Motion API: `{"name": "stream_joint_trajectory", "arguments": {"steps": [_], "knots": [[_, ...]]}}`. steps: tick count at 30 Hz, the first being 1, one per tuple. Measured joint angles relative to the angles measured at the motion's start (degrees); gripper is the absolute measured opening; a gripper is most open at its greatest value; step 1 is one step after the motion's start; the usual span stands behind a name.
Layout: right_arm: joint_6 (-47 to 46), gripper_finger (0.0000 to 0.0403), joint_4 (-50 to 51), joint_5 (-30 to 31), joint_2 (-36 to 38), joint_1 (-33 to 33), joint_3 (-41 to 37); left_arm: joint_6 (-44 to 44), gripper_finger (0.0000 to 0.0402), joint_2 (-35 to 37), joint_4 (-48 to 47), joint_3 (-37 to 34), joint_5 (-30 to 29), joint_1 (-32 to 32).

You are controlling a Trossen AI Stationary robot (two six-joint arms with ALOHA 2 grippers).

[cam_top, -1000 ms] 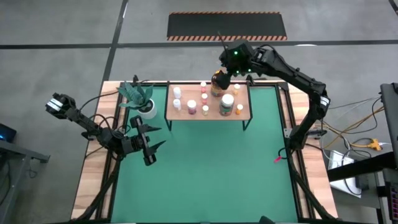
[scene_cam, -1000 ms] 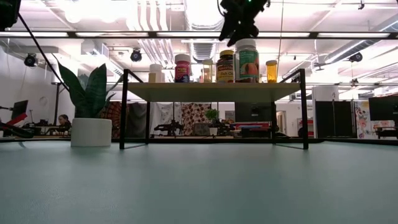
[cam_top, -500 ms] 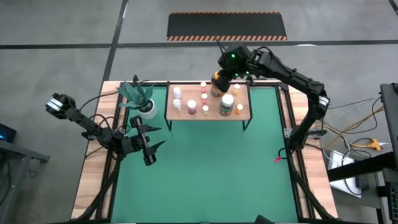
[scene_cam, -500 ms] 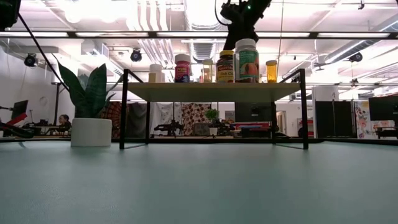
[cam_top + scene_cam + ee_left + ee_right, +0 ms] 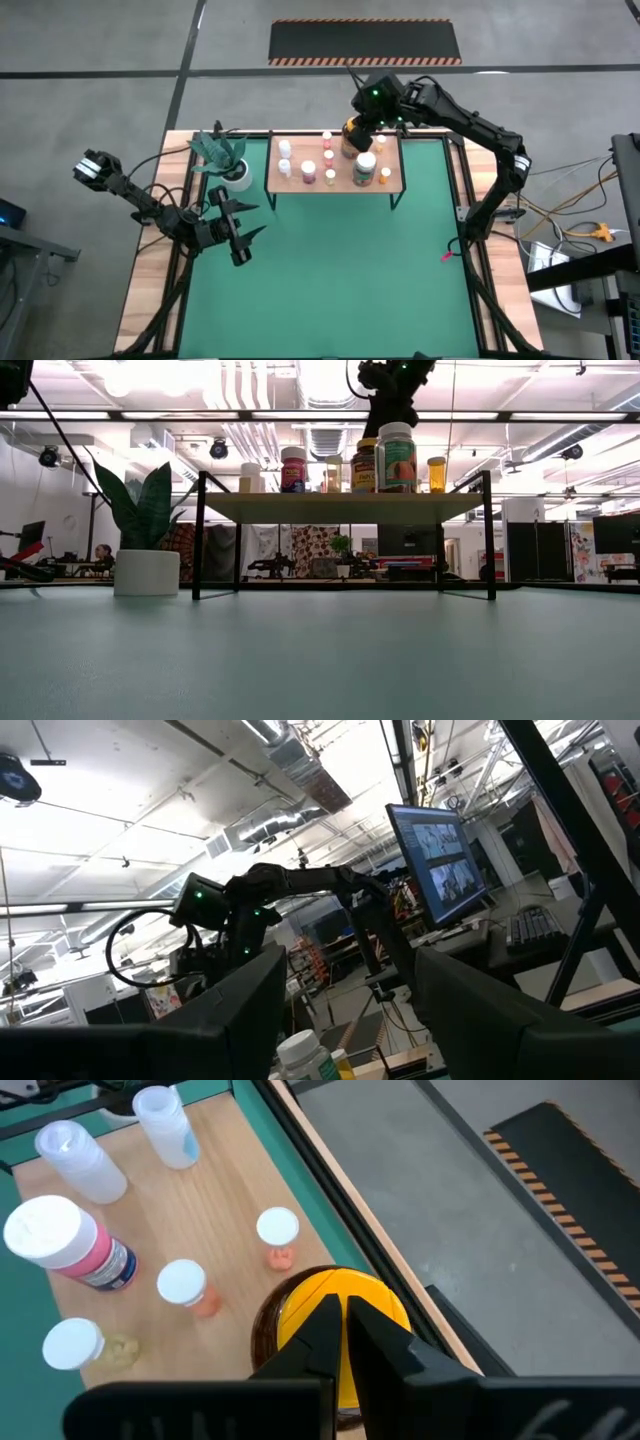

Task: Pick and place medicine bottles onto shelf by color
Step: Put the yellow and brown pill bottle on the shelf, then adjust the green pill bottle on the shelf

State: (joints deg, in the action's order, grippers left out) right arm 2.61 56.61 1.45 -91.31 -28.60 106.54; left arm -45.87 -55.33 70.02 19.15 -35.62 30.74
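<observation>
Every bottle we see stands on the shelf (image 5: 335,184); no bottle shows on the table (image 5: 340,270). Our right pincer (image 5: 343,1323), fingers together and empty, hangs above the yellow-lidded jar (image 5: 375,1302) on the shelf. The left pincer (image 5: 243,233), fingers apart, waits off the shelf's left end.

Bright overhead ceiling lights, glare in low view, soft shadows

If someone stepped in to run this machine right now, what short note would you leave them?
Right tool: shut, empty, just above the yellow-lidded jar on the shelf.
Left tool: open, empty, waiting over the green mat near the plant pot.
Done: every bottle in view stands on the shelf, including the big white-lidded jar.
Left: none visible on the mat; check the colour grouping.
</observation>
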Motion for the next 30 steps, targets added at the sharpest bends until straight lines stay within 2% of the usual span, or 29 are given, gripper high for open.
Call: {"name": "stream_joint_trajectory", "arguments": {"steps": [7,13,21,23,26,30], "knots": [[0.0,0.0012,-0.1,0.0,0.0,0.2,0.3,0.0,0.0206,0.0,0.0,0.0,0.0,0.0],[-0.8,0.0012,0.9,0.0,0.6,1.3,3.5,0.0,0.0206,0.0,0.0,0.1,0.0,0.0],[-4.8,0.0012,12.7,0.0,4.2,7.7,5.5,0.3,0.0206,0.0,0.0,0.1,-0.1,0.0],[-6.5,0.0012,14.8,1.6,5.3,9.9,5.1,0.4,0.0206,0.0,0.0,0.1,-0.1,0.0],[-9.2,0.0012,16.4,7.2,6.5,12.8,3.5,0.4,0.0206,0.0,0.0,0.1,-0.1,0.0],[-10.9,0.0012,16.5,8.9,6.8,15.4,1.0,0.4,0.0206,0.0,0.0,0.1,-0.1,0.0]]}}
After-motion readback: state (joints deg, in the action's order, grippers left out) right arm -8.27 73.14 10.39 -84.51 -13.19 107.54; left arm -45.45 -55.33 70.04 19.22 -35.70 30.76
